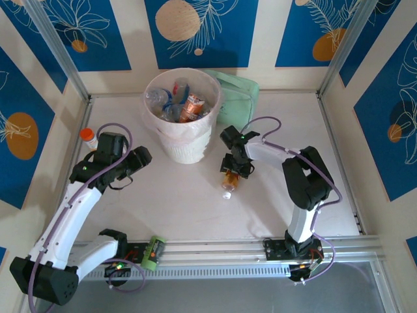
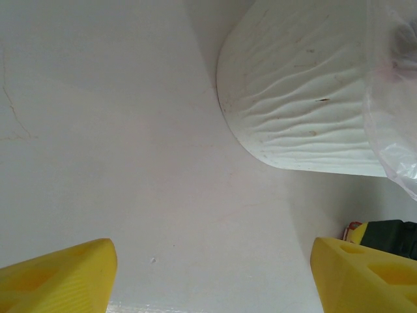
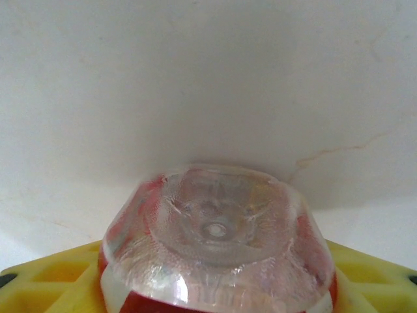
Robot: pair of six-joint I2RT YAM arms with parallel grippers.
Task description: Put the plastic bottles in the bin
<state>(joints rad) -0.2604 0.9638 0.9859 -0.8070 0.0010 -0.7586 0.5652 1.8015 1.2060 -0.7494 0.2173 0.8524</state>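
One red-labelled bottle [image 3: 215,241] sits clamped between right gripper [image 1: 236,167] jaws; left gripper [image 2: 208,277] gapes.

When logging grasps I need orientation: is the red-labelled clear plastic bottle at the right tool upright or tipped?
Tipped: the red-labelled bottle shows its side from above, white cap toward the near edge.

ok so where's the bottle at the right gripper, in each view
top external: red-labelled bottle centre, under the right gripper, right of the bin.
right wrist: bottle bottom centre, clear base facing the camera.
left wrist: red sliver bottom right, too small to tell.
shared landmark: the white table.
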